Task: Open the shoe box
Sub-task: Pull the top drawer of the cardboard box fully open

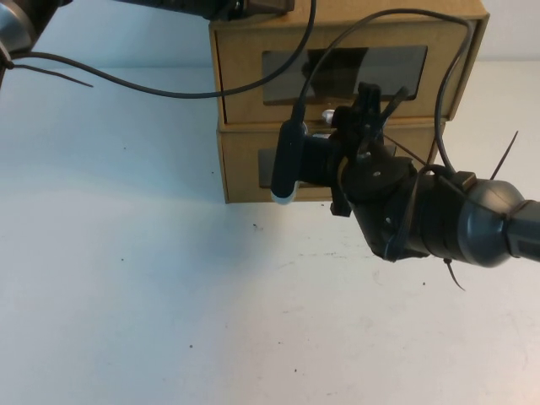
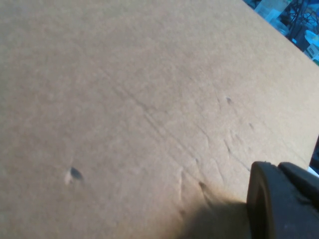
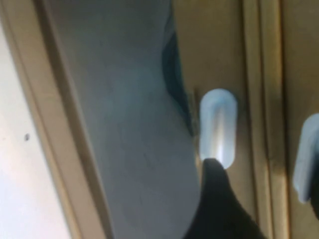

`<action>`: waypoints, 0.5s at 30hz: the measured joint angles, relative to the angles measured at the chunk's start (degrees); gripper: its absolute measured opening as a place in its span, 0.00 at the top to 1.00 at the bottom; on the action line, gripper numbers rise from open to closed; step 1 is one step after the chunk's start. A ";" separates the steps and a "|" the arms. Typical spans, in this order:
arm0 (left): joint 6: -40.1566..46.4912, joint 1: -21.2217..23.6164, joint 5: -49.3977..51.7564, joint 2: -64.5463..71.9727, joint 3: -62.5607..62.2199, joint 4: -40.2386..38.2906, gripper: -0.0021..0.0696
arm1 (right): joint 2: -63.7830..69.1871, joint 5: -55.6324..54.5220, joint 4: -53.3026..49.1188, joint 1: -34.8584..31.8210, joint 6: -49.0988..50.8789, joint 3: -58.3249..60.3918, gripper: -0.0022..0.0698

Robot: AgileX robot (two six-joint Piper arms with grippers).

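At the far middle of the table, matt white and flecked with small dark specks, two drawer-style shoe boxes of plain brown cardboard stand stacked. The upper box sits squarely on the lower box, and each front has a dark, glossy rectangular window. The right arm reaches in from the right with its wrist pointed at the fronts. The right gripper sits at the seam between the two boxes, its black fingers spread apart and grasping nothing. A slim black camera pod with a rounded white end hangs beside the wrist, and a thin black cable loops across the upper box. The left arm lies along the far edge of the view, above the upper box.

From the left wrist, flat cardboard fills almost everything, fibrous, faintly creased and dented. The left gripper, seen as a rounded black part, hangs close over it. Whether it is released or clenched cannot be told.

From the right wrist, a smooth, translucent white, pill-shaped handle stands on the lower box's front, just beside its grey filmy window. The tip of one dark finger is at the handle's end, touching it or very nearly. A second handle of the same kind shows across the seam.
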 joint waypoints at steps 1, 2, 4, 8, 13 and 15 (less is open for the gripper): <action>0.00 0.00 0.00 0.00 0.00 0.00 0.98 | 0.11 0.12 0.00 -0.10 0.00 -0.49 0.47; 0.02 0.00 0.00 0.00 0.00 -0.09 0.98 | 0.24 0.28 0.00 -0.10 0.00 -0.97 0.47; 0.02 0.00 0.00 0.00 0.00 -0.09 0.98 | 0.37 0.28 0.00 -0.10 0.00 -1.60 0.47; 0.02 0.00 0.00 0.00 0.00 -0.11 0.98 | 0.49 0.28 0.00 -0.10 0.00 -2.39 0.47; 0.02 0.00 0.00 0.00 0.00 -0.11 0.98 | 1.03 0.28 0.00 -0.10 0.00 -2.49 0.47; 0.02 0.00 0.11 0.00 0.00 -0.21 0.98 | 1.03 0.37 0.00 -0.19 0.00 -2.49 0.48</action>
